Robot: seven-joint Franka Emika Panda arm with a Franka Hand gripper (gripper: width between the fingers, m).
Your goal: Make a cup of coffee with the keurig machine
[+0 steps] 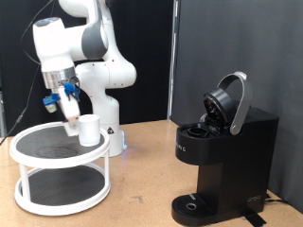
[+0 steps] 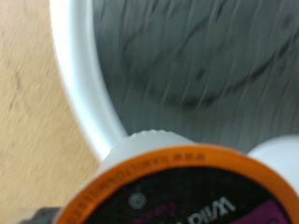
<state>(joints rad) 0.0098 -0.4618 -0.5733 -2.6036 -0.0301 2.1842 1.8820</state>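
Observation:
My gripper (image 1: 69, 110) hangs over the upper shelf of a white round two-tier stand (image 1: 28, 142) at the exterior view's left. It is shut on a small coffee pod (image 2: 173, 187) with an orange rim and dark foil top, which fills the near part of the wrist view. The white cup (image 1: 89, 130) stands upright on the shelf just to the exterior view's right of the gripper; its edge shows in the wrist view (image 2: 282, 154). The black keurig machine (image 1: 227, 156) stands at the exterior view's right with its lid (image 1: 230, 99) raised open.
The stand's white rim (image 2: 82, 89) and grey marbled shelf surface (image 2: 206, 56) lie under the pod. The wooden table (image 1: 142, 180) stretches between stand and machine. The robot's white base (image 1: 112, 128) stands behind the stand, with a black curtain at the back.

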